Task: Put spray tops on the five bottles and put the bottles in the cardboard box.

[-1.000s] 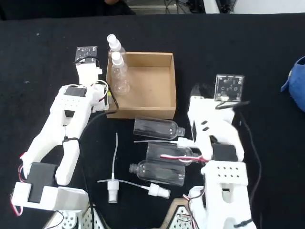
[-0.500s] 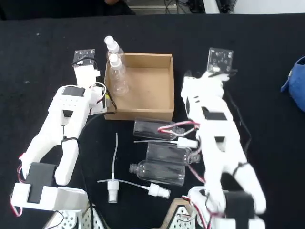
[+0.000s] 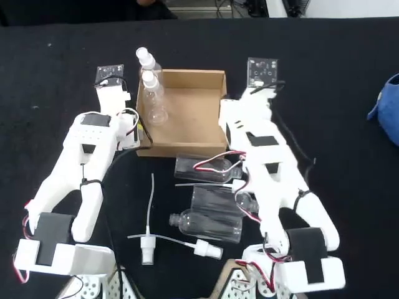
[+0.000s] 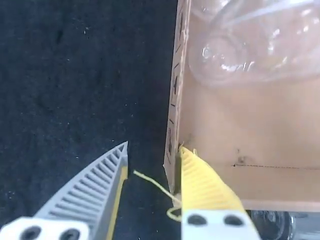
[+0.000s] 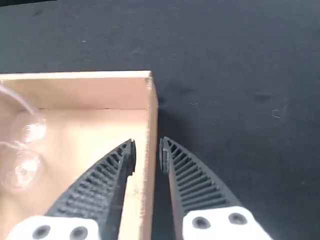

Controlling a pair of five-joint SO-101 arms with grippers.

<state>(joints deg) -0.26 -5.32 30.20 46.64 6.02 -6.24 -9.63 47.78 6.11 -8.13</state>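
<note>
Three bare bottles (image 3: 206, 167) lie on the black table (image 3: 336, 50) in front of the cardboard box (image 3: 187, 147), with their long axes running side to side. The nearest one has its neck to the left and the other two have theirs to the right. They are clear plastic. Two bottles with white tops (image 3: 153, 99) stand at the box's far left corner. Two loose spray tops (image 3: 148, 246) lie nearest the arms, thin tubes trailing.

The left gripper (image 4: 152, 147) sits parted at the box's left wall, its yellow finger just beside the cardboard. The right gripper (image 5: 147, 142) straddles the right wall, slightly parted and not pinching it. A second ago the right arm was to the right of the lying bottles.
</note>
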